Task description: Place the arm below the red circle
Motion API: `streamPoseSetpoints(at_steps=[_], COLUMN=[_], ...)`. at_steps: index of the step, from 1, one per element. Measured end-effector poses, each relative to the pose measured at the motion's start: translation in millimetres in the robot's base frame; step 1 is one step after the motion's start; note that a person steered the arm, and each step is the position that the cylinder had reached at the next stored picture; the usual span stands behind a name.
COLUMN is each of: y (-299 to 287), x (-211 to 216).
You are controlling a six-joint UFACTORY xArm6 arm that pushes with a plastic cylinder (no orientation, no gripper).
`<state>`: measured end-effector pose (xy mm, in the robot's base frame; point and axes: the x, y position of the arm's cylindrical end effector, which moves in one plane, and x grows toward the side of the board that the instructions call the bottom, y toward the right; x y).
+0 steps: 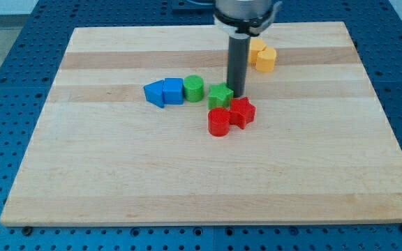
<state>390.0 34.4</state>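
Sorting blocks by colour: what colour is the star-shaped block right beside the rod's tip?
Green star block, at the view's left of my tip; camera view.

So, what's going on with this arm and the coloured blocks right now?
A single arm with a dark rod is working over a wooden board of small blocks. My tip sits just right of the green star and above the red star. The red circle lies lower left of it, so my tip is not yet below it. Blue blocks, a green cylinder and yellow blocks sit nearby.
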Motion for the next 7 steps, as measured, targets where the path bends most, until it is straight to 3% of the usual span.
streamPoseSetpoints(at_steps=[2,4,7], y=[-30.7,23.5,34.0], x=[-0.8,0.0,11.1])
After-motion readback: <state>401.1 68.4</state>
